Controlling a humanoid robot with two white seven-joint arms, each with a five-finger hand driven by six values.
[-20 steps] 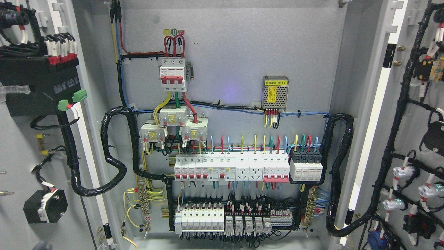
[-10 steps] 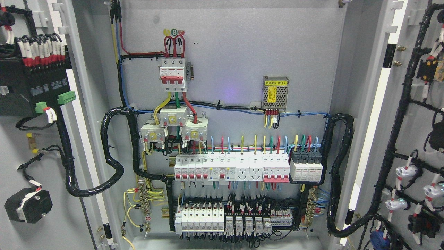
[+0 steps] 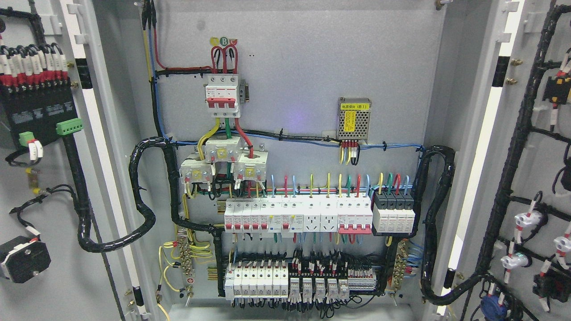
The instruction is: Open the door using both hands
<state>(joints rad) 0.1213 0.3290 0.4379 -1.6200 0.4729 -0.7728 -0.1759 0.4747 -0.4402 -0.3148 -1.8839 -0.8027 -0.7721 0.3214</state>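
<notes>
Both doors of a grey electrical cabinet stand swung wide. The left door (image 3: 49, 187) shows its inner face at the picture's left, carrying a black module with red-and-white wire ends and a black round part low down. The right door (image 3: 531, 160) shows its inner face at the right, laced with black cable looms and white lamp sockets. Between them the cabinet back panel (image 3: 303, 67) is fully exposed, with breakers and coloured wiring. Neither of my hands nor any arm shows in the head view.
A red-handled main breaker (image 3: 221, 96) sits upper middle, a yellow-labelled power supply (image 3: 354, 118) to its right. Rows of white breakers (image 3: 296, 216) and terminals fill the lower half. Thick black conduit (image 3: 145, 196) loops from the cabinet to the left door, another to the right.
The left door has swung further outward, its module and black round part sliding left. The right door has also moved outward, its sockets shifting right.
</notes>
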